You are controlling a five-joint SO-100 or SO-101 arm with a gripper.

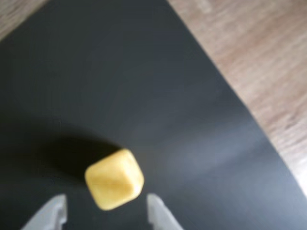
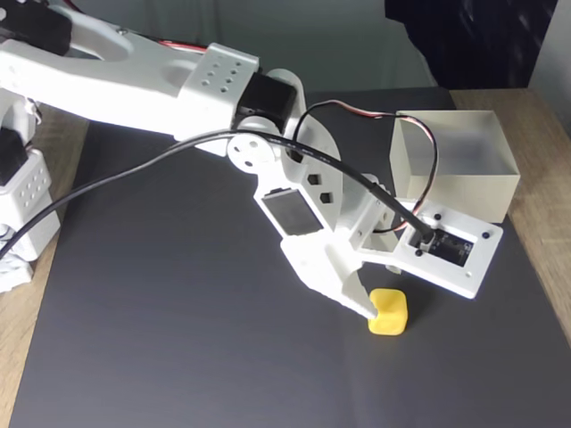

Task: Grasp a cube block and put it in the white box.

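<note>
White moulded plastic arm [image 2: 134, 76], entering the fixed view from the upper left, perforated on its upper link, smooth elsewhere. Black cable [image 2: 178, 150] looped along the arm, glossy, running to the wrist. Matte black mat [image 2: 178, 339] beneath, flat and uniform, over a wood-grain table [image 2: 18, 348] exposed at the left and right edges.

Gripper [image 2: 379, 308] angled down toward the mat, right of the arm's centre in the fixed view. One tapered white finger [image 2: 343, 285] touching or nearly touching the left face of the cube block [image 2: 389, 313]. Second finger hidden behind the wrist plate. Jaws spread, per the wrist view: gripper [image 1: 108, 211] with two pale grey pointed tips at the lower edge, one on each side of the cube block [image 1: 114, 178], a dark gap visible between each tip and the cube. No pinch on the cube.

Cube block resting on the mat: bright yellow, rounded corners, slightly mottled surface, turned corner-on in the wrist view, dark shadow cast to its upper left.

White box [image 2: 455, 165] at the right of the fixed view, standing upright on the mat's far right portion, well apart from the cube. Square outline, thin straight cream walls, pale interior. Flat white camera plate [image 2: 446, 250] just in front of the box, three dark screw points at its corners.
</note>
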